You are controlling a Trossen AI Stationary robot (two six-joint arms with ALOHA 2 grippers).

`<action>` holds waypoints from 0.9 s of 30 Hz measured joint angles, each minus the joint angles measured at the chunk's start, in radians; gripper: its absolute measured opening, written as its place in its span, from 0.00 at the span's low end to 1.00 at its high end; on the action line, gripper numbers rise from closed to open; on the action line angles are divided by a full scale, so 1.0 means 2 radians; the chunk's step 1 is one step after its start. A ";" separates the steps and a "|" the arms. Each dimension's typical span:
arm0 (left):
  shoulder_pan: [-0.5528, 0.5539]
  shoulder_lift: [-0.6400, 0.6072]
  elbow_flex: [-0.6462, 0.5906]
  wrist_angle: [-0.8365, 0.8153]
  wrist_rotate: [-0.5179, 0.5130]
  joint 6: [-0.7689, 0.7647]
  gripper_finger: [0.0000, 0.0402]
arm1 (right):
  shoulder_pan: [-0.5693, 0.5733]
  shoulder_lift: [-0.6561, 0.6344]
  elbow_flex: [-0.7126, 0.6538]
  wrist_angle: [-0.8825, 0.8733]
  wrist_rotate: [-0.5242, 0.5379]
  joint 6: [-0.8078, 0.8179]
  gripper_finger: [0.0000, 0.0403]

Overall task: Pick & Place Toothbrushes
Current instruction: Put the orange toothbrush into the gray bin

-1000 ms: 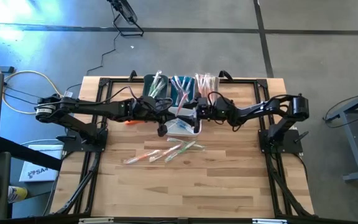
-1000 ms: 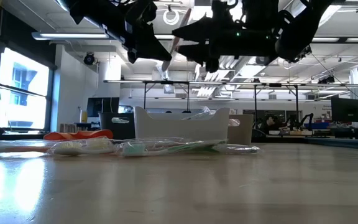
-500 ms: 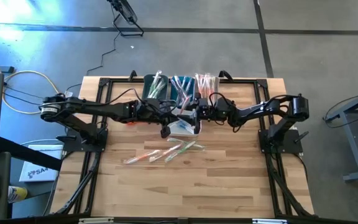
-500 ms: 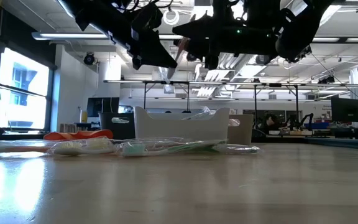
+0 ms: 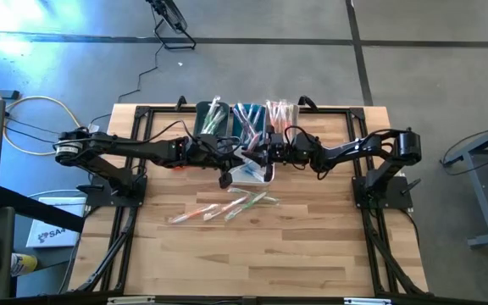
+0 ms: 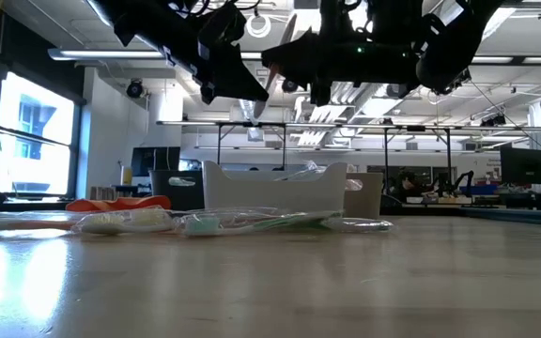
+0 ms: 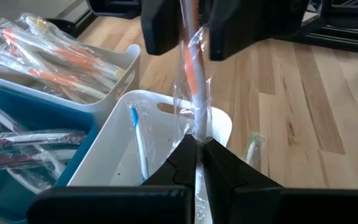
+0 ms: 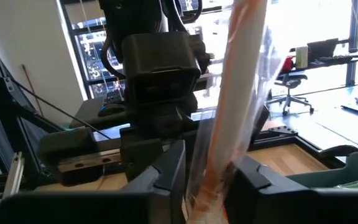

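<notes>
Surface: a pale wooden table (image 5: 252, 254) of long planks, filling the lower centre of the high view.

Frame: black arm frame (image 5: 134, 161) standing along both sides and the upper edge.

Upper middle: a row of three bins (image 5: 246, 114), each holding wrapped toothbrushes (image 5: 214, 113).

Centre: a white bin (image 5: 252, 176), just below that row.

Left of the white bin: an orange cloth (image 6: 115, 203), low and flat.

Below centre: loose toothbrushes (image 5: 223, 207) in clear wrappers, lying in a slanted scatter on the bare planks.
</notes>
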 joint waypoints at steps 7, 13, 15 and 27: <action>0.000 0.000 0.000 -0.001 0.000 0.000 0.02 | 0.000 0.000 0.000 -0.001 0.000 -0.008 0.09; 0.000 0.000 0.000 -0.001 -0.002 0.001 0.02 | 0.000 0.000 0.000 0.000 0.008 -0.007 0.04; 0.000 0.000 0.000 -0.001 -0.004 0.001 0.02 | 0.000 0.000 0.000 -0.001 0.009 -0.007 0.04; 0.000 0.000 0.000 0.001 -0.022 -0.005 0.06 | 0.000 0.000 0.001 -0.002 0.013 -0.007 0.04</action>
